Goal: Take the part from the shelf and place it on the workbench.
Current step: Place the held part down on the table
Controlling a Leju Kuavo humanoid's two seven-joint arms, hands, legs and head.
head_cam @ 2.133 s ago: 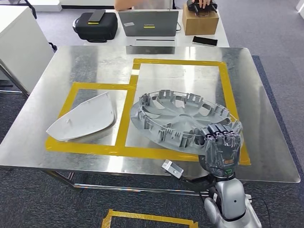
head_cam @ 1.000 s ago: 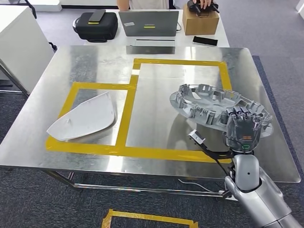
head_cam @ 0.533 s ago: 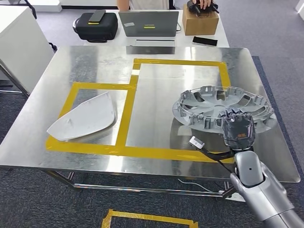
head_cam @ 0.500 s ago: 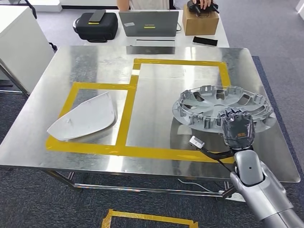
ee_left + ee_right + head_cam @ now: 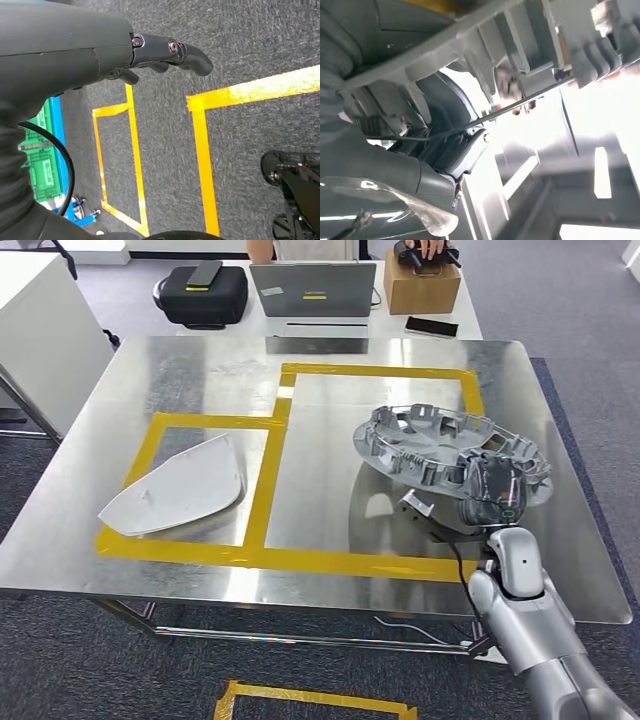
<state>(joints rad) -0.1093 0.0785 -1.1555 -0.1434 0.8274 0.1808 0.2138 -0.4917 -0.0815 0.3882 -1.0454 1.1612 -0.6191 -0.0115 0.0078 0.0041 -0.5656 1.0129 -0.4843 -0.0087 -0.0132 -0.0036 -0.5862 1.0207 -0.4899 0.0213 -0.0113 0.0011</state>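
While gripped by the right hand (image 5: 494, 490), the round ribbed grey plastic part (image 5: 441, 445) tilts.

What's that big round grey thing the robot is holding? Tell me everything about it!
The hubcap is a round grey disc that looks like plastic, with spokes, cut-out holes and little clips standing up around its rim. The right hand grips its near edge. It is tilted over the shiny table, above the right side of the larger yellow tape box.
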